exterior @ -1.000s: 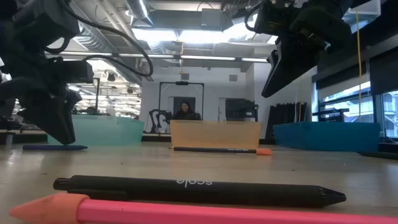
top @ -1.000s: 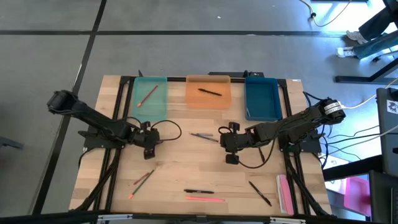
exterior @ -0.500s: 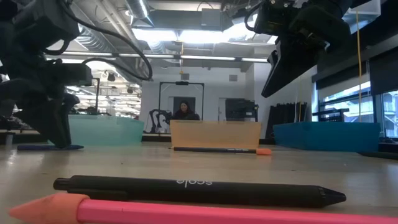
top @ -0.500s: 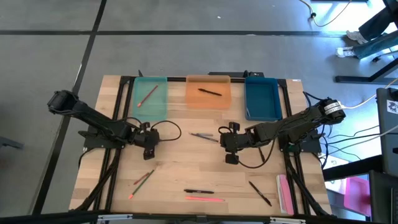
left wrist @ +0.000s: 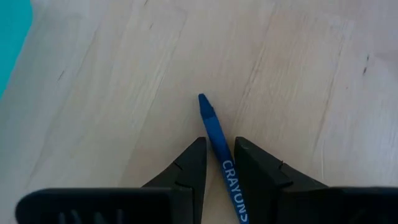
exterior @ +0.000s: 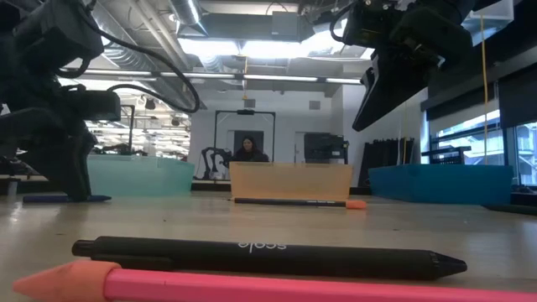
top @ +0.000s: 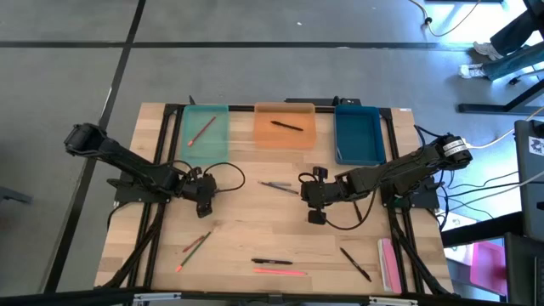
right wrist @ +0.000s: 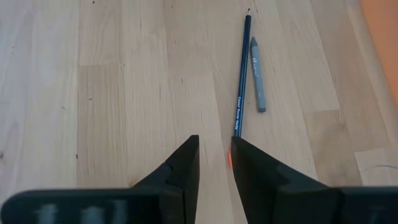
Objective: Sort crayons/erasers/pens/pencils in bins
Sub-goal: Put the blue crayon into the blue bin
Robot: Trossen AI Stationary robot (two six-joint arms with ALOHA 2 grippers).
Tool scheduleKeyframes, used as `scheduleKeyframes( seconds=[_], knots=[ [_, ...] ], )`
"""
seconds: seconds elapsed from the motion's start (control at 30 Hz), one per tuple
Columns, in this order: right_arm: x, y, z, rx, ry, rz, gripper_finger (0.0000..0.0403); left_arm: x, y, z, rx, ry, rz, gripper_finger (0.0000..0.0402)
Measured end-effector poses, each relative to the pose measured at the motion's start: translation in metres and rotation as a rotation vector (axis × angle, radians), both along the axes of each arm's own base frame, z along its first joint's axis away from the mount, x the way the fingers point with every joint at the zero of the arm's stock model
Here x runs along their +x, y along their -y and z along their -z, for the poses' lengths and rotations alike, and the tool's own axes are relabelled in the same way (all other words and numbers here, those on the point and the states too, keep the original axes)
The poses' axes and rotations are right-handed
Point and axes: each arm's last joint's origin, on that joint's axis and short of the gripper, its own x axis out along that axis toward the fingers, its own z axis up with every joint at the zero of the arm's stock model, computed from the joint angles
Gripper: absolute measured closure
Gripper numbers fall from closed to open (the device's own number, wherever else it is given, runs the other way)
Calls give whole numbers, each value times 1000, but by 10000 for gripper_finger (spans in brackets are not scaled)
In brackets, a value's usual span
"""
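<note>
Two dark, jointed arms — the left arm point(top: 127, 166) and right arm point(top: 399, 174) — trail looping black cables; the jaws are matte black wedges.

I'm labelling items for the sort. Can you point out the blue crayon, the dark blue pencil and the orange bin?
blue crayon point(left wrist: 214, 134): left wrist view, mid-body above the lettering.
dark blue pencil point(right wrist: 243, 74): right wrist view, middle of its shaft.
orange bin point(top: 263, 133): high view, bare floor near its left wall.

Both arms reach inward over the table's middle — the left gripper point(top: 205, 197) low, fingers narrowly parted; the right gripper point(top: 311, 202) held much higher, fingers likewise narrowly parted.
</note>
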Motion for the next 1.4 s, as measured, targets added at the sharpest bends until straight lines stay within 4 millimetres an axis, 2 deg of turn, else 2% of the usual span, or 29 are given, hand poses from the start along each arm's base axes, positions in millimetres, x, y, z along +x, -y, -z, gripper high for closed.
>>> scheduleKeyframes(
  seconds=[0.4,0.73,1.4],
  knots=[
    [0,0,0,2,1,2,306,0,0,0,2,2,-10,330],
    [0,0,0,19,5,26,306,0,-1,0,41,-1,16,395],
    [0,0,0,18,5,24,306,4,1,-2,18,30,33,401]
  ],
)
